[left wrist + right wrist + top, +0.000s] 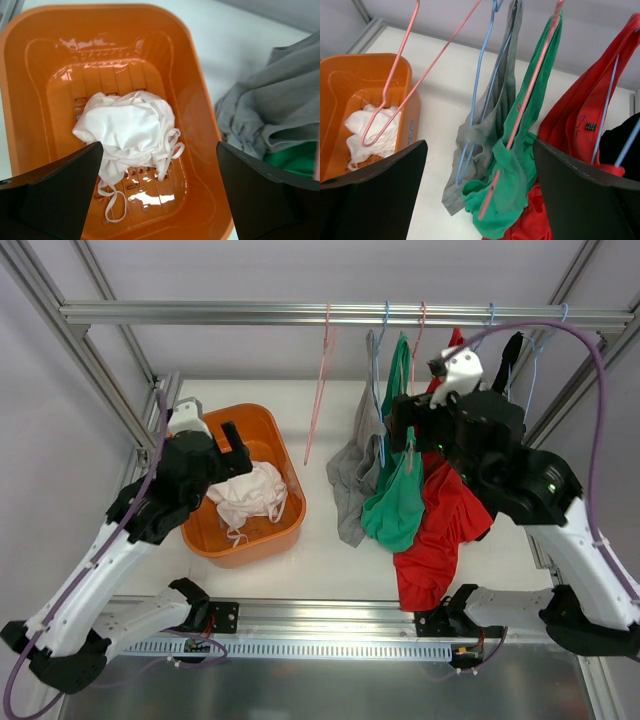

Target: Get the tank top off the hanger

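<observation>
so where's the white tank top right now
The white tank top lies crumpled in the orange basket at the left of the top view, right under the open left gripper.

White tabletop (318, 525), matte, evenly lit, soft shadows only. Behind it, pale grey walls (250, 270). Across the top, a horizontal aluminium bar (220, 312). At the left, slanted aluminium struts (80, 350). Along the near edge, an aluminium rail (330, 615) with a slotted white strip (320, 648). Below that, a dull grey surface (330, 695).
</observation>
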{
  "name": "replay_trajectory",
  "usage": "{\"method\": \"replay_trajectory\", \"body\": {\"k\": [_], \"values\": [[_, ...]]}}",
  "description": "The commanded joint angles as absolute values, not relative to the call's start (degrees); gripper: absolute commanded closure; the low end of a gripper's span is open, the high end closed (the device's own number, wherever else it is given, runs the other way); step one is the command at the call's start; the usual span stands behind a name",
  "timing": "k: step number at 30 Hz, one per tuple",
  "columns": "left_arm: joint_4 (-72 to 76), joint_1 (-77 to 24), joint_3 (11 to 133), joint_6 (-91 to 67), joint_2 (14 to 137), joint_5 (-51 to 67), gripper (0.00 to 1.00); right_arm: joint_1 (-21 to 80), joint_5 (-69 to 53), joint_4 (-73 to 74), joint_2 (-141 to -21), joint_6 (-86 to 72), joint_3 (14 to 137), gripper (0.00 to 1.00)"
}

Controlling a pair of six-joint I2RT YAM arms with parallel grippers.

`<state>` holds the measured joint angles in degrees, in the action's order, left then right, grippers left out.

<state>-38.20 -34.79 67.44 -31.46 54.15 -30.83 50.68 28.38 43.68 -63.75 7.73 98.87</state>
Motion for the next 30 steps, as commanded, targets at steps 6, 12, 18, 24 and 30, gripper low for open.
{"method": "replay_trajectory", "body": {"k": [6,12,18,24,30], "values": [[-38.8,-34.5,66.1,-26.5,43.2,-19.6,0.01,47.3,31.7,42.9,-80.0,10.8,112.4,0.24],[-41.0,-34.5,65.0,-25.5,40.6,-17.8,0.01,44.0,29.8,42.5,-86.9,9.0,114.7,0.37],[-43.2,-34.5,65.7,-23.9,40.5,-18.2,0.01,42.8,28.7,41.4,-88.9,7.0,113.2,0.71],[-43.5,-34.5,65.4,-22.9,41.5,-17.0,0.01,42.9,30.6,41.0,-88.2,5.4,112.8,0.87],[-43.6,-34.5,64.8,-22.9,41.7,-16.9,0.01,42.8,30.1,40.2,-88.2,3.8,112.6,1.00]]}}
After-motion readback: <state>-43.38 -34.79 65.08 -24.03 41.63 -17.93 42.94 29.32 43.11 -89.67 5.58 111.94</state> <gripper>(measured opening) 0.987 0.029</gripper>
